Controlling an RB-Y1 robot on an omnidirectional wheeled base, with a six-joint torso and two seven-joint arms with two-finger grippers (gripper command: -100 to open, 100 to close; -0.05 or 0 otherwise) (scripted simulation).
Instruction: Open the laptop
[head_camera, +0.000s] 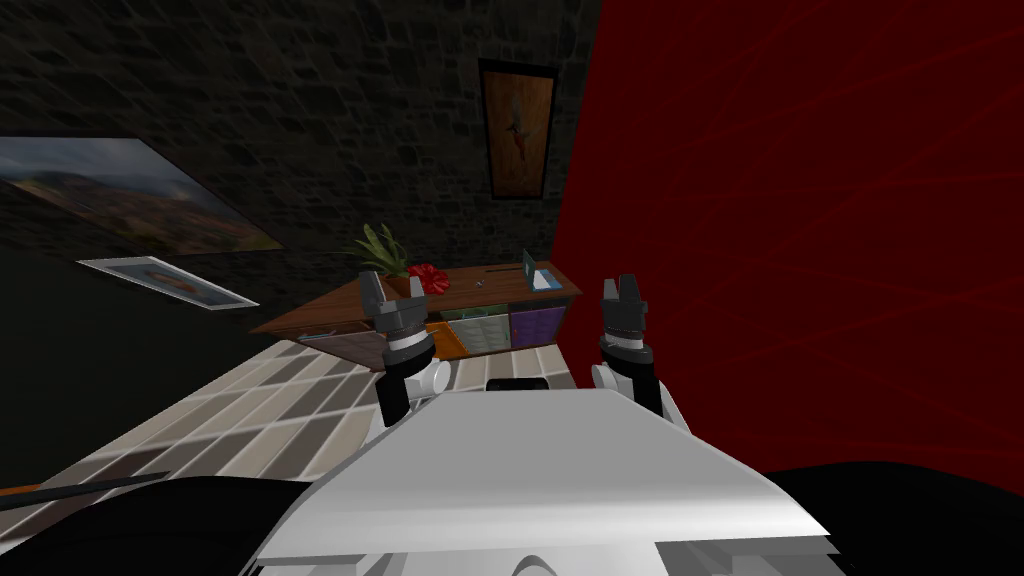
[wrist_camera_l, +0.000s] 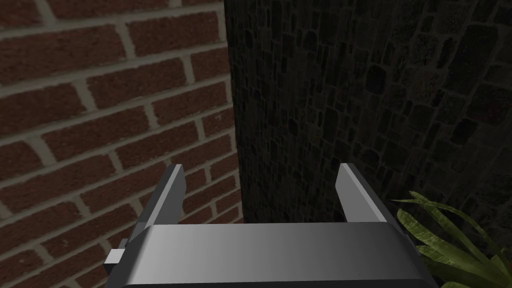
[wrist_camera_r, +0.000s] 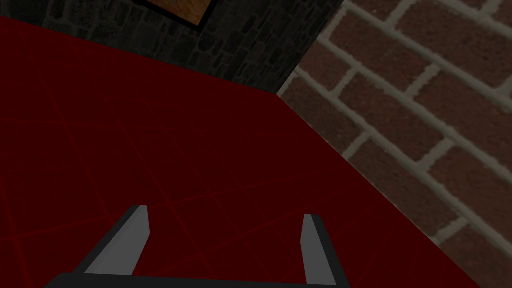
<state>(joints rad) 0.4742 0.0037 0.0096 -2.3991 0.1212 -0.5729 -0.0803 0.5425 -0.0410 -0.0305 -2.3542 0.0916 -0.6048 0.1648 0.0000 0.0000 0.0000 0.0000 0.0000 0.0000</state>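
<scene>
You're looking at a lived-in room of a home. A framed picture (head_camera: 517, 130) hangs on the dark stone wall (head_camera: 330, 110) at upper centre, with two more at far left. Mid-frame, a low wooden desk (head_camera: 335, 308) with coloured bins (head_camera: 480, 328) carries a potted plant (head_camera: 383, 252), red flowers (head_camera: 428, 277) and a laptop (head_camera: 541, 278), above a tiled floor (head_camera: 250, 400).

Red wall (head_camera: 800, 200), brown sideboard (head_camera: 340, 305), green plant (head_camera: 382, 250)

Your left gripper (head_camera: 392, 292) and right gripper (head_camera: 620, 290): dark boxes, two thin light grey blade fingers (wrist_camera_l: 172, 197) each. White band (head_camera: 408, 346) at each wrist, then black link (head_camera: 394, 392), white joint (head_camera: 436, 376). Small pale tab (wrist_camera_l: 114, 256) on left box's side.
</scene>
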